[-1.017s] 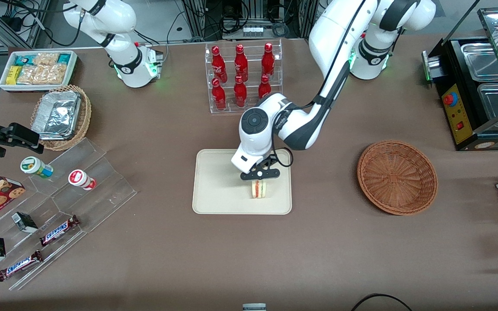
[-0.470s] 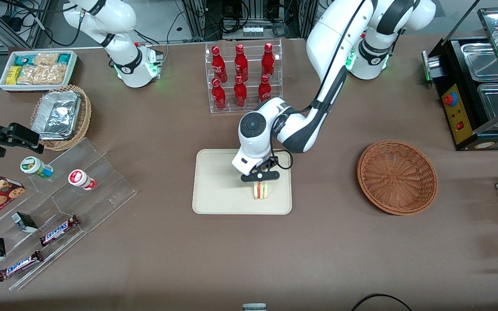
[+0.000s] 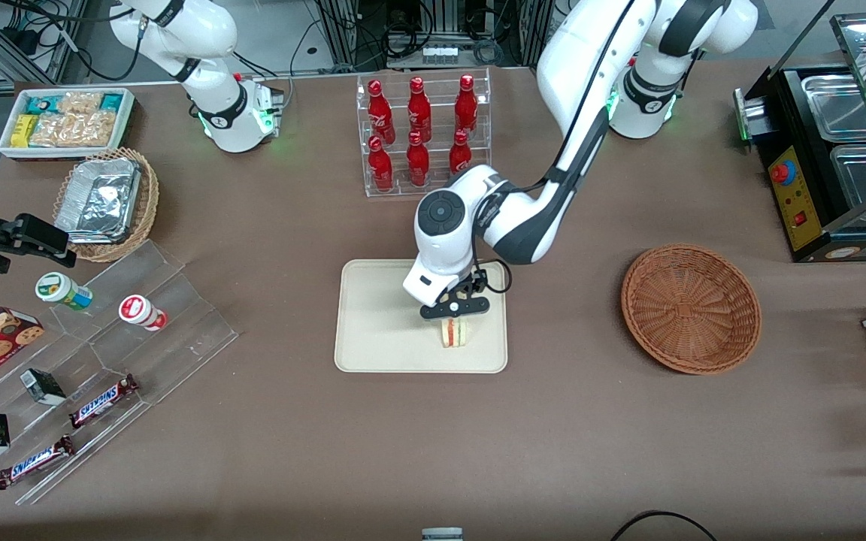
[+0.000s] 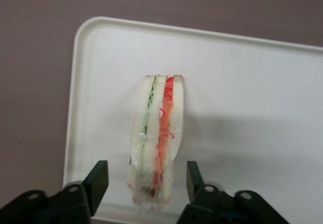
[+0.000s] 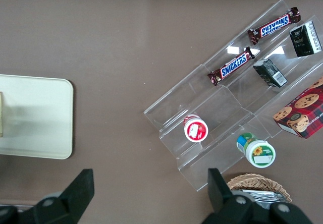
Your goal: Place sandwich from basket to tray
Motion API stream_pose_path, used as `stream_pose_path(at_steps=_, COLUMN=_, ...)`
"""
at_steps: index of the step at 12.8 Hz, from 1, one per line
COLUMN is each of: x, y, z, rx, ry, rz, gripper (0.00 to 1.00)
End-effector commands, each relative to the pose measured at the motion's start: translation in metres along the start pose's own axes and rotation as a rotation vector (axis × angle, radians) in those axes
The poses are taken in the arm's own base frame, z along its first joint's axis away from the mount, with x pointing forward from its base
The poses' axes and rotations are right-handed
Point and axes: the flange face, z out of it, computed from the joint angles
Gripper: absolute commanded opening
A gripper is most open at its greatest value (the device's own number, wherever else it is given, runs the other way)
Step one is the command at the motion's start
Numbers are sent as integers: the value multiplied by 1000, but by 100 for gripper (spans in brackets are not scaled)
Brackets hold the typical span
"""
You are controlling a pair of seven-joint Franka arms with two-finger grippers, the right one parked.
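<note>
You've got the sandwich (image 3: 454, 332) on edge on the tray (image 3: 373, 330); gripper (image 4: 146, 181) above, fingers (image 4: 97, 179) apart; basket (image 3: 691, 308) w/o contents.

sandwich (image 4: 155, 138) on tray (image 4: 252, 82), claw (image 4: 146, 181) open astride

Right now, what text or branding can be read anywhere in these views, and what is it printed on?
"SNICKERS": two chocolate bars on the clear stepped display.
Red bottles: script too small to read.
Cookie box, cup lids, snack packets: unreadable.
Gripper, open around the sandwich: no text.

Even overhead light, soft shadows, slightly washed-out wrist views.
</note>
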Motion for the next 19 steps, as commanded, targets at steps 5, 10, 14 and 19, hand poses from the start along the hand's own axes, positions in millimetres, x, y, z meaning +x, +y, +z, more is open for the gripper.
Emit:
stream_pose_path(at_steps=5, x=31, y=-116, z=-192, rx=73, ry=27, rz=-183, gripper=100)
stream_pose_path(at_steps=10, x=58, y=-204, z=-249, rx=82, ry=9, rz=-142, gripper=100)
stream_pose_path(at_steps=14, x=77, y=-292, z=-282, rx=50, ry=-4, rz=-116, gripper=100)
stream_pose_path(at_steps=19, x=94, y=-396, z=-304, rx=-31, ry=-66, rz=-48, gripper=100)
